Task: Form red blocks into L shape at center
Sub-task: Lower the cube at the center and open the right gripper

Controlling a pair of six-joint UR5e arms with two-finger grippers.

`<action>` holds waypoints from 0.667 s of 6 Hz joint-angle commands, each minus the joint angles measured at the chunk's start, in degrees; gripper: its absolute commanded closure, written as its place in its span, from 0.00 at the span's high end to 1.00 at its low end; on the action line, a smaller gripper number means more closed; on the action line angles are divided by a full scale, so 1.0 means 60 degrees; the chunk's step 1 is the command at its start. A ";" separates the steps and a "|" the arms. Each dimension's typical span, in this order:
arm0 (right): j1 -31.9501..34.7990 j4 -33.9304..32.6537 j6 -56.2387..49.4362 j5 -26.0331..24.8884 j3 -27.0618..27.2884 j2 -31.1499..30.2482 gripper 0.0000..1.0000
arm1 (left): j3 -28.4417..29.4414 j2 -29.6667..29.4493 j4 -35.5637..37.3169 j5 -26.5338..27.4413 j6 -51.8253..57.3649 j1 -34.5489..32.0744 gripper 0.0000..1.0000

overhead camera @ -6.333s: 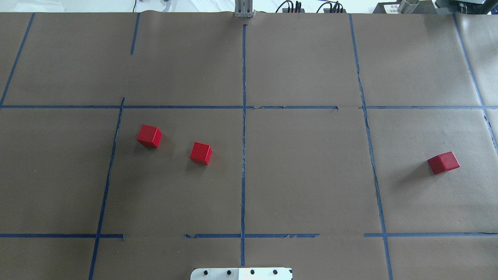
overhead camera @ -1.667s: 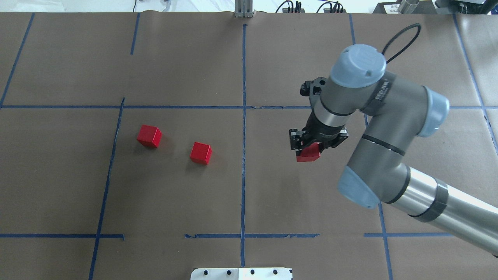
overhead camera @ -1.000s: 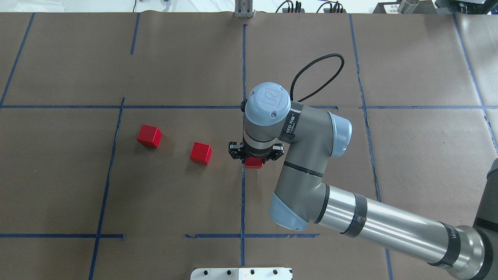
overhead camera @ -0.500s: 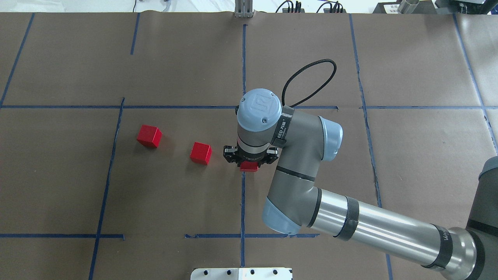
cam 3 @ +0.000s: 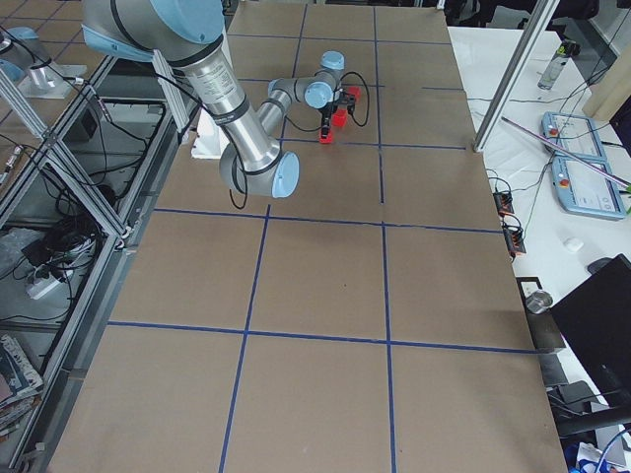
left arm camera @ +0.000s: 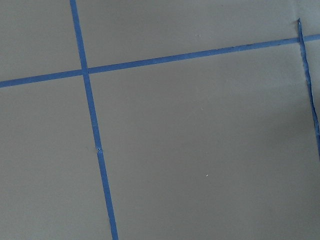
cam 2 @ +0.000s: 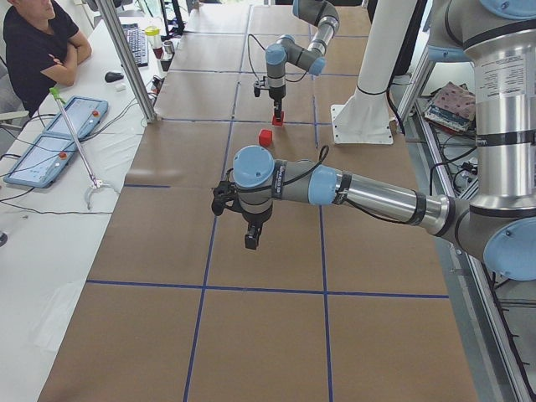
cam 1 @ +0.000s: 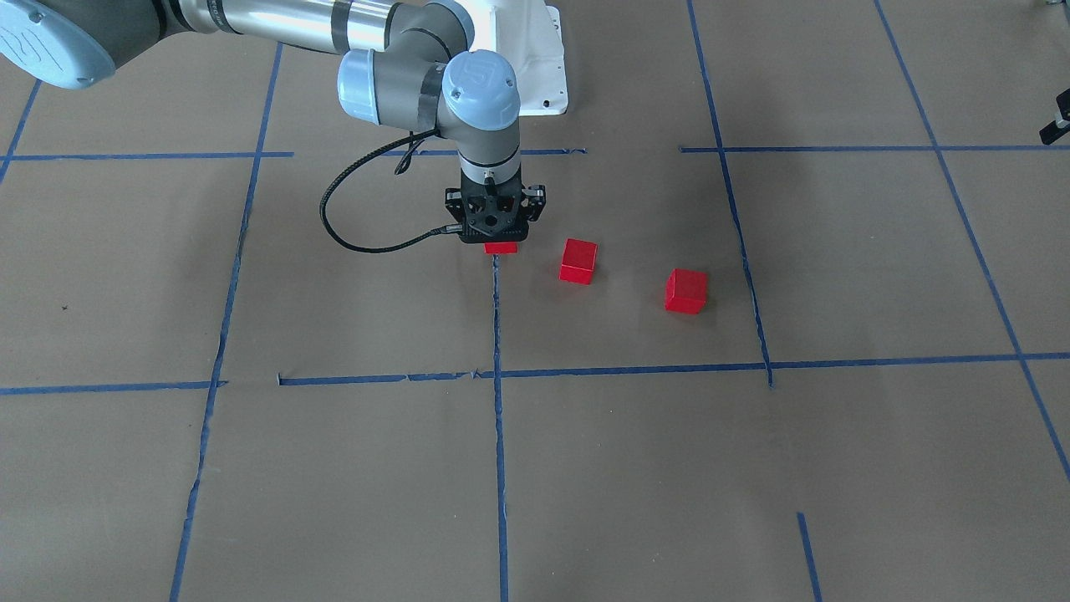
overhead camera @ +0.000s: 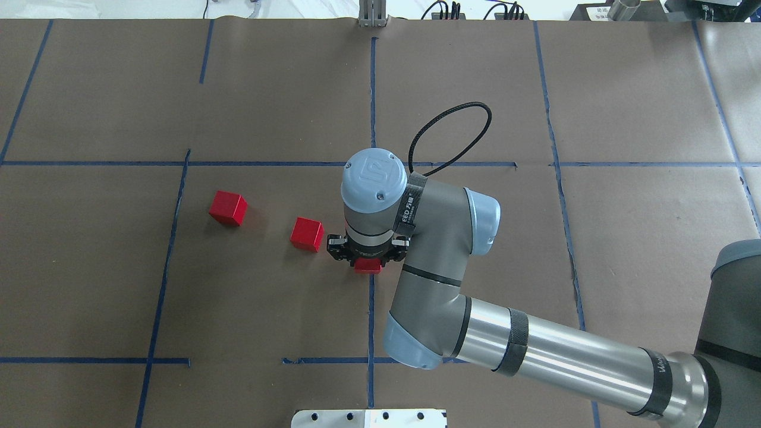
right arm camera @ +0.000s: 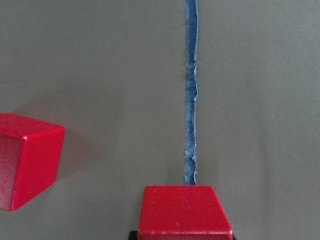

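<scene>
Judging by how things lie, the task is at its first placement, with none of the L formed yet. Nearest the robot's edge of the surface (overhead camera: 654, 89), the right tool (overhead camera: 367, 261) points straight down with its fingers closed on the held block (overhead camera: 368, 267). That block hangs low over the long blue tape line (overhead camera: 371, 309) that crosses the center (cam 1: 518, 309). Whether it already touches the paper I cannot tell.

A little farther from that edge, and toward the surface's left end, the middle block (overhead camera: 307, 234) lies loose near the held one, with a gap between them. The far block (overhead camera: 228, 208) lies farther on toward the left end and the far edge, well apart from both. What is left, as I read it, is to let go of the held block and then bring the two others against it, two in a row and one turned off at the corner.

The left tool (cam 2: 251, 239) hangs over bare paper near the left end. It grips nothing that I can see, but how wide it stands I cannot tell.

No box, tray or bowl shows on the surface, and the blocks lie straight on the paper.
</scene>
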 commanded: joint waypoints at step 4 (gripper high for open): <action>-0.0035 -0.0077 -0.0036 0.0018 -0.0018 -0.0030 0.69 | -0.0016 0.0015 0.0000 -0.0214 -0.0001 0.0000 1.00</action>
